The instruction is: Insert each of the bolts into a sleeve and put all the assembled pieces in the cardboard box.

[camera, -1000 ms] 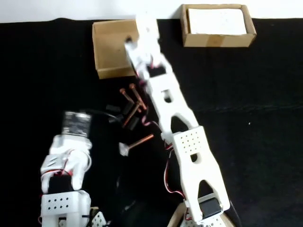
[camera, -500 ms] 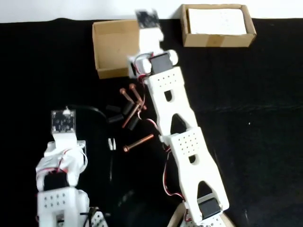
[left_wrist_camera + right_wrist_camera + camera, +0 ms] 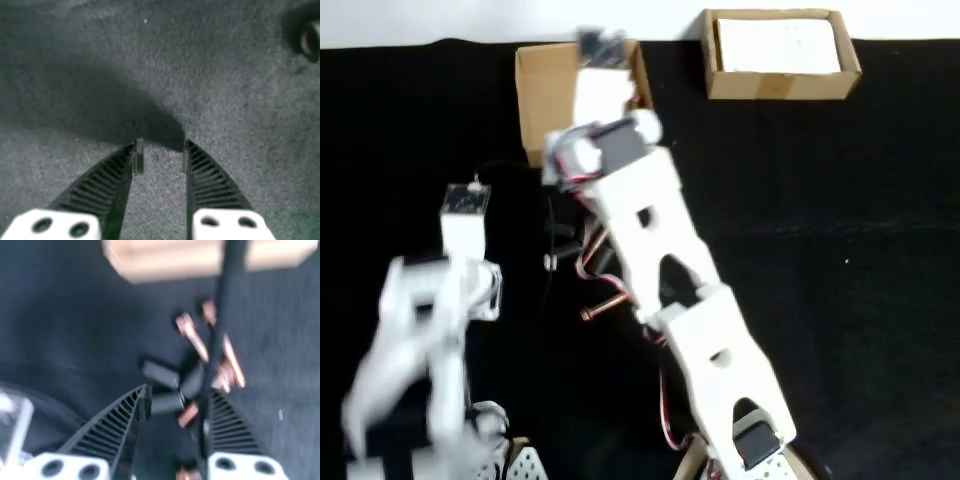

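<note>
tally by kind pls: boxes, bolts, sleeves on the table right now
Cardboard boxes: 2
Copper bolts: 4, best count
Black sleeves: 3, best count
Total: 9, at least. The pile overlaps, so more sleeves may be hidden.

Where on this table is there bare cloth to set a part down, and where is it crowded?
Widest free patch: the black cloth right of the right arm, below the white-lined box. A smaller one lies left of the cardboard box, beyond the left arm. Crowded: the bolts and sleeves bunched between the arms, near the cardboard box.
</note>
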You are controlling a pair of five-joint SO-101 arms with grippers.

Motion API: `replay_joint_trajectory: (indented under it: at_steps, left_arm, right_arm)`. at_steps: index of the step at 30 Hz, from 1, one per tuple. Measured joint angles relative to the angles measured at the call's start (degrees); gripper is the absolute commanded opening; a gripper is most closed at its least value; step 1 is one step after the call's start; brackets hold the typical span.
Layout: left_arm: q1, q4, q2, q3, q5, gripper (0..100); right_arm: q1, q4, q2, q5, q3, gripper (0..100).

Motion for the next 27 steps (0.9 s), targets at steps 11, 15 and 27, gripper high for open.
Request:
replay_joint_trajectory:
  at_steps: [11, 15, 27]
  left_arm:
    - [-0.09, 2.46, 4.66, -4.48, 0.0, 14]
    - [-0.09, 2.46, 4.66, -4.48, 0.0, 14]
    - [-0.09, 2.46, 4.66, -4.57, 0.0, 14]
  right_arm:
    - [0.97, -1.41, -2.55, -7.38, 29.71, 13.2]
    - [0.97, -5.19, -2.55, -9.58, 31.65, 13.2]
    - [0.97, -6.95, 0.62, -14.77, 31.38, 20.0]
